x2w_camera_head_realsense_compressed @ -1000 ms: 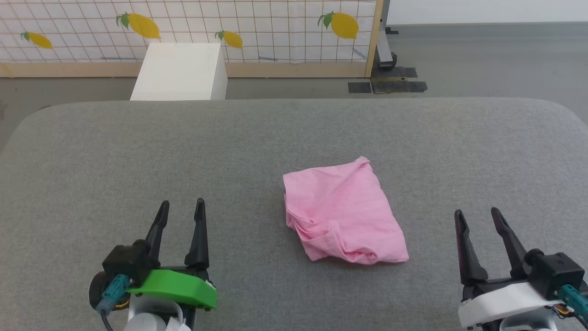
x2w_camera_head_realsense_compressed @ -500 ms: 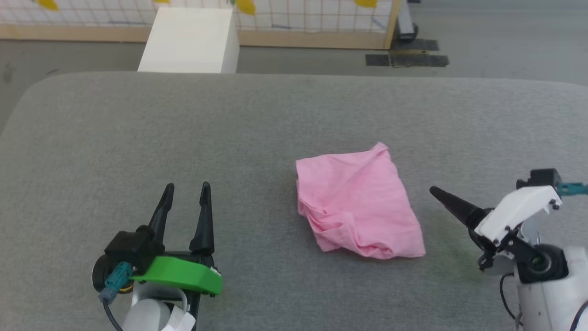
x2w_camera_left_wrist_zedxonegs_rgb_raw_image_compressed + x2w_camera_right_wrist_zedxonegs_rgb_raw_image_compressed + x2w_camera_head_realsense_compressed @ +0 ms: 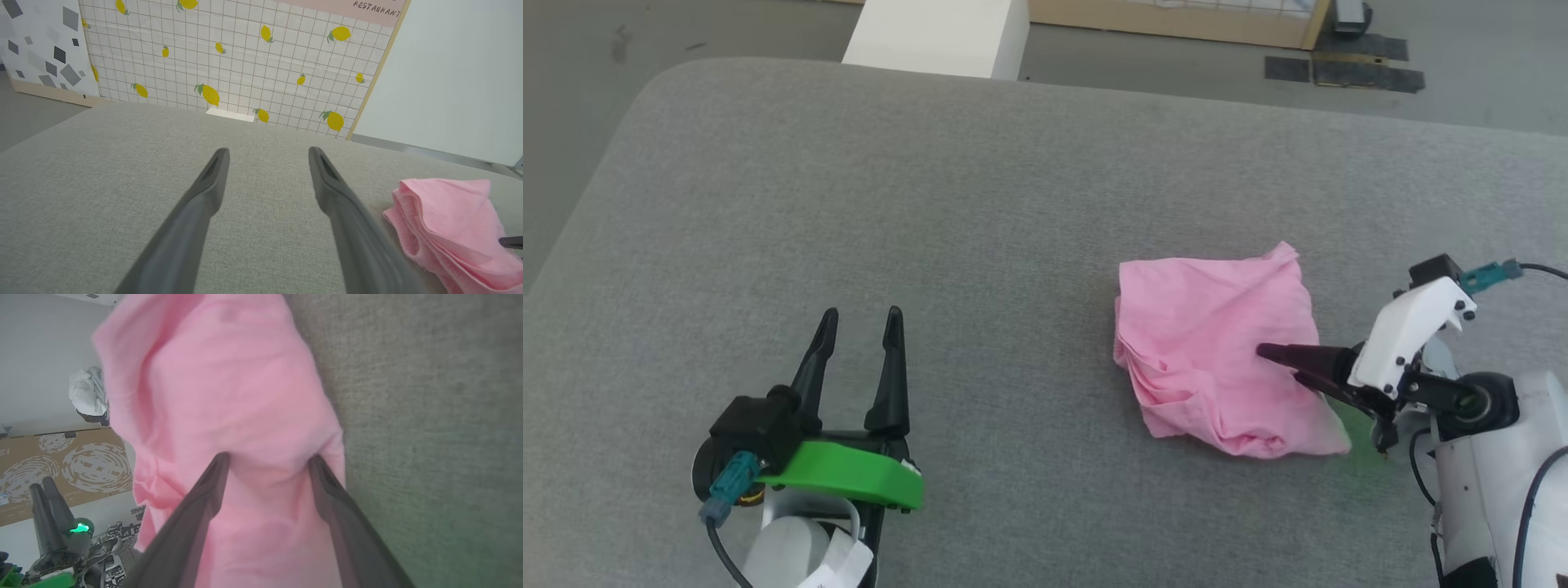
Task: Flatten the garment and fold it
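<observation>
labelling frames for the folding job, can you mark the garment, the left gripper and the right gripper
garment [image 3: 1201, 327], head view, middle of the pink fabric
left gripper [image 3: 863, 313], head view, midway between its two fingertips
right gripper [image 3: 269, 457], right wrist view, midway between its two fingertips

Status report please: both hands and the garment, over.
Left hand open, idle above the grey surface. Right hand open, fingers over the garment, right side, no grip. Garment crumpled, not flattened. Nothing in the way.
</observation>
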### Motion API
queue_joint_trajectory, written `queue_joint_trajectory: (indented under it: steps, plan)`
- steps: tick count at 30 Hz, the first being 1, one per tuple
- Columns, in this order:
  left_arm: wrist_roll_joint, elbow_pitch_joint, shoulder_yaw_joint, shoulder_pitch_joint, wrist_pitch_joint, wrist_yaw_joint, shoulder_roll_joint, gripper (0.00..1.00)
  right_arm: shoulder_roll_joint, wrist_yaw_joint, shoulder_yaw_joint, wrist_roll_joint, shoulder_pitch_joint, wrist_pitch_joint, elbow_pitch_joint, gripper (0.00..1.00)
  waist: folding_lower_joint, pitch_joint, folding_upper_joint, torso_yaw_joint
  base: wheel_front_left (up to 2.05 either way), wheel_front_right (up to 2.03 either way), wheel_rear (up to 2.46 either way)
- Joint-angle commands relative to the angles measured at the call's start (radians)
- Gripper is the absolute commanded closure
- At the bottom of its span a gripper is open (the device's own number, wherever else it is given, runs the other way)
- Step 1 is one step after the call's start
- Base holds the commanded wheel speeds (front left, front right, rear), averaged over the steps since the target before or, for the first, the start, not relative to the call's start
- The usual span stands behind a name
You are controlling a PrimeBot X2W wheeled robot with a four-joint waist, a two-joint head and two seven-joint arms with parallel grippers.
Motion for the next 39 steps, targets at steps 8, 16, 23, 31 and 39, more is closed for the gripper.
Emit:
queue_joint_trajectory:
  steps: [8,16,23,31,39]
  plan:
    - [-0.001,0.001,-0.006,-0.011,-0.005,0.006,-0.003,0.0,0.019,-0.001,0.076,0.063,-0.018,0.051,0.002,1.0,0.0,-0.005,0.0,0.012,0.0,0.0,0.0]
    - [0.014,-0.005,0.012,0.012,-0.005,0.005,-0.003,0.0,-0.007,-0.001,0.235,-0.037,-0.004,0.025,-0.141,1.0,0.0,-0.03,0.0,-0.072,0.0,0.0,0.0]
    - [0.03,-0.021,0.025,0.01,-0.005,-0.003,-0.003,0.0,-0.124,-0.001,0.39,-0.244,-0.03,0.011,-0.24,1.0,0.0,-0.017,0.0,-0.218,0.0,0.0,0.0]
    - [0.059,-0.034,0.026,-0.036,-0.005,-0.016,0.0,0.0,-0.171,-0.001,0.382,-0.361,-0.079,-0.023,-0.238,1.0,0.0,0.044,0.0,-0.371,0.0,0.0,0.0]
    - [0.078,-0.033,0.01,-0.069,-0.005,-0.026,0.027,0.0,-0.243,-0.001,0.229,-0.603,-0.11,-0.168,-0.171,1.0,0.0,0.106,0.0,-0.435,0.0,0.0,0.0]
